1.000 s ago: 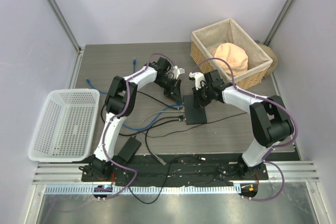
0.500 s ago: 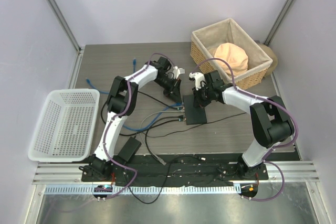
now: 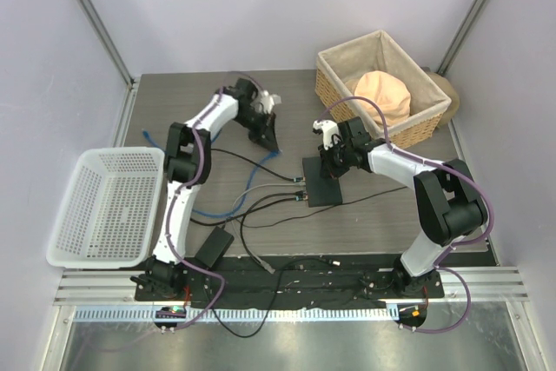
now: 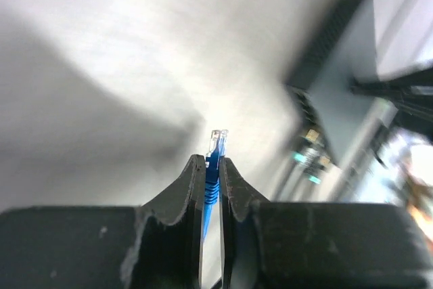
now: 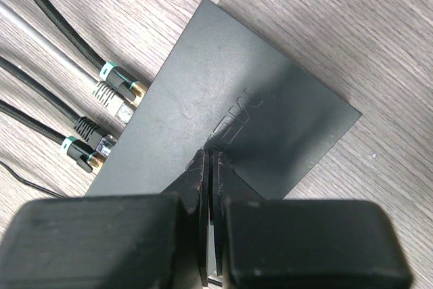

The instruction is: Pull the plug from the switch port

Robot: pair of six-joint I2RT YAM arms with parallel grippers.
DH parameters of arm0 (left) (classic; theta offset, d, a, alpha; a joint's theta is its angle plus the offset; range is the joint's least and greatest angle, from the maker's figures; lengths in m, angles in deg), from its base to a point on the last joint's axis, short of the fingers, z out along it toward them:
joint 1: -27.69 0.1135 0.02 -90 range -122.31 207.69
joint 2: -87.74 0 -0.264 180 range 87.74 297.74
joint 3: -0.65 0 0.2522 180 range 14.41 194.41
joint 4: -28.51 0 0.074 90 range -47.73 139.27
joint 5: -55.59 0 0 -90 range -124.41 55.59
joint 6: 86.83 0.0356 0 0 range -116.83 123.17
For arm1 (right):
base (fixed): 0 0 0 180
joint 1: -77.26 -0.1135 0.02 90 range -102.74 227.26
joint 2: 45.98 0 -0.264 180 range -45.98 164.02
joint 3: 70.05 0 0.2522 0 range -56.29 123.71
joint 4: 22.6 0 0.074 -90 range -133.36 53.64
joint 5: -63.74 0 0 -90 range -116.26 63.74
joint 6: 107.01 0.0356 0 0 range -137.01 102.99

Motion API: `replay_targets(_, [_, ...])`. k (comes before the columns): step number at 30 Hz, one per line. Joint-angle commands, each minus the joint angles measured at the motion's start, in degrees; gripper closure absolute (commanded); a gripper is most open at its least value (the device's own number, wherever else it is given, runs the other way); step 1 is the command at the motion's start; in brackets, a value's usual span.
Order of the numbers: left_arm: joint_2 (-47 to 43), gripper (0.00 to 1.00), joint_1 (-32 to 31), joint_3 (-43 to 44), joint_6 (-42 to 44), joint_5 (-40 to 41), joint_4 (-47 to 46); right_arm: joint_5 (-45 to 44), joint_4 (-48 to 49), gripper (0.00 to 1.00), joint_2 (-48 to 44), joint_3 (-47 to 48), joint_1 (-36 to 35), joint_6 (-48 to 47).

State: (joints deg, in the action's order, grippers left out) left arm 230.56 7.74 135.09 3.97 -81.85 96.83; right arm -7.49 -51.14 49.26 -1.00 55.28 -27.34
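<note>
The switch (image 3: 323, 183) is a flat dark-grey box at the table's middle, also in the right wrist view (image 5: 230, 99). Its left edge still holds black and grey plugged cables (image 5: 115, 89). My right gripper (image 3: 329, 165) is shut and empty, its tips (image 5: 210, 156) pressing down on the switch's top. My left gripper (image 3: 267, 134) stands back-left of the switch, well apart from it. It is shut (image 4: 212, 161) on a blue plug (image 4: 217, 143) whose clear tip sticks out free of any port. Its blue cable (image 3: 259, 163) trails along the table.
A wicker basket (image 3: 334, 84) with a peach-coloured bundle stands at the back right. A white plastic basket (image 3: 69, 206) sits at the left. A black power adapter (image 3: 213, 248) lies near the front, with loose black cables (image 3: 261, 215) and a grey cable end (image 3: 152, 137) nearby.
My left gripper has drawn back and left from the switch's edge with the blue plug, which is now out of the port. The right gripper has stayed pressed on the switch.
</note>
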Motion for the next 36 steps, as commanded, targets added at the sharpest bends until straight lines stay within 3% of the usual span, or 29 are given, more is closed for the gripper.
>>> replay_targets(1, [-0.5, 1.0, 6.9, 12.0, 3.2, 8.8, -2.9, -2.9, -3.2, 0.99, 1.4, -1.9, 0.0, -1.1])
replay_targets(4, [-0.9, 1.0, 9.7, 16.5, 3.2, 15.2, -6.6, -3.0, -3.1, 0.99, 1.4, -1.7, 0.0, -1.1])
replay_targets(12, [-5.3, 0.98, 12.9, 17.0, 3.3, 34.6, -18.2, -3.1, -3.0, 0.99, 1.4, -1.4, 0.1, -1.3])
replay_targets(15, [-9.3, 0.56, 12.9, 13.9, 1.6, 35.8, -22.5, -3.2, -3.0, 0.99, 1.3, -1.4, 0.0, -1.3])
replay_targets(16, [-10.4, 0.51, 12.9, 12.4, 0.4, 35.7, -24.3, -3.4, -3.0, 0.99, 1.3, -1.3, 0.0, -1.3])
replay_targets(17, [-11.4, 0.45, 12.8, 12.0, -2.9, 34.4, -24.9, -3.6, -3.0, 0.99, 1.3, -1.3, 0.0, -1.3])
replay_targets(19, [-13.4, 0.41, 12.6, 11.8, -5.7, 29.5, -25.0, -3.6, -3.2, 0.99, 1.3, -1.1, 0.1, -1.3])
replay_targets(20, [-13.9, 0.4, 12.6, 11.4, -6.9, 21.6, -24.9, -3.6, -3.4, 0.99, 1.3, -0.9, 0.0, -1.3])
replay_targets(25, [-17.6, 0.36, 9.5, -0.1, -16.8, -1.4, -27.3, -3.6, -5.3, 0.99, 0.8, 0.6, 0.1, -1.0])
replay_targets(31, [-20.1, 0.36, 2.1, -18.4, -14.4, -8.8, -28.3, -3.7, -6.4, 0.99, -0.1, 1.0, 0.1, -1.3])
replay_targets(36, [-19.2, 0.4, -2.7, -24.8, -13.5, -10.7, -28.3, -4.1, -6.7, 0.99, -1.0, -1.0, 0.4, -1.9])
